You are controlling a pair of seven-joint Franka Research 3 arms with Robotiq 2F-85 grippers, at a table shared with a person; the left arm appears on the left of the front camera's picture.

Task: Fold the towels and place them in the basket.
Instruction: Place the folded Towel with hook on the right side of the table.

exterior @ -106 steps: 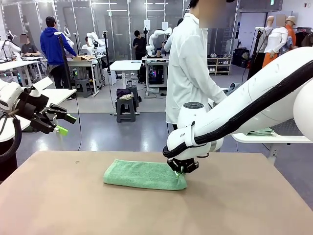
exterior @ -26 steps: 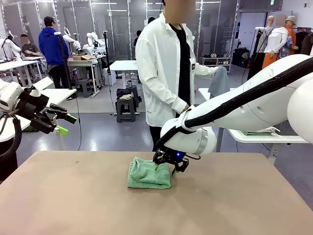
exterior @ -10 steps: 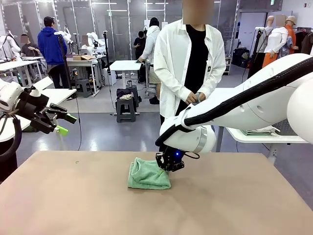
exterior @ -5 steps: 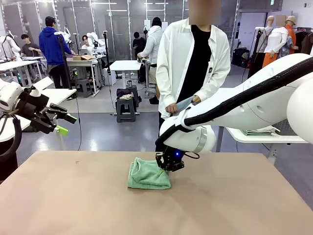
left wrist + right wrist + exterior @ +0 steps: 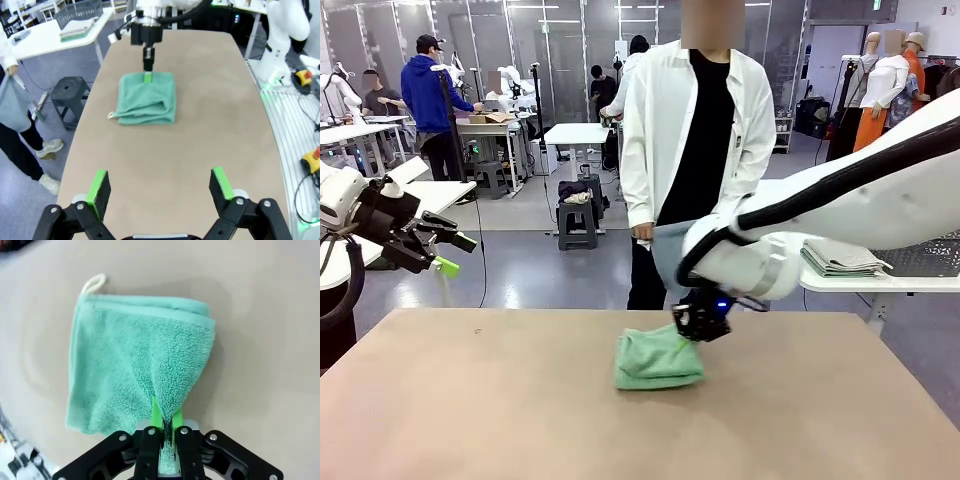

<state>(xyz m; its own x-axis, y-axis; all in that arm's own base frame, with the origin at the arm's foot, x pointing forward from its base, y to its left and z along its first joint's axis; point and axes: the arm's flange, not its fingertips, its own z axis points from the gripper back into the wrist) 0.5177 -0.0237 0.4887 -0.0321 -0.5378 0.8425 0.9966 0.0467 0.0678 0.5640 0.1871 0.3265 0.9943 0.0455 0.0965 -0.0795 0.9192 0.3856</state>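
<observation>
Judging from the bench (image 5: 470,400), the job looks less than half done. One towel is folded, and both towels are outside the basket.

The person (image 5: 695,150) stands at the far edge holding the pale blue-grey towel (image 5: 672,255), which hangs loose and appears unfolded. A side table (image 5: 865,283) beyond the bench's right end carries the basket (image 5: 932,255), well apart from the work. A pile of folded cloth (image 5: 840,258) sits just beside the basket, and I cannot tell what lies inside it.

The mint green towel (image 5: 658,362) lies mid-bench as a compact folded square. The right jaws are clamped on its right edge. The left jaws stand wide apart and empty, held off the bench's left end.

What remains, I judge, is to carry this towel to the basket, then fold and stow the other.

The front view gives the person's stance and the gap between bench and side table. The left wrist view looks along the bench past its own green pads (image 5: 100,186) and shows the towel's outline square and flat. The right wrist view shows the pinch itself, a ridge of terry squeezed between the pads (image 5: 156,415). It also shows a small white hanging loop (image 5: 92,284) at the opposite corner, too small to make out from the front.
</observation>
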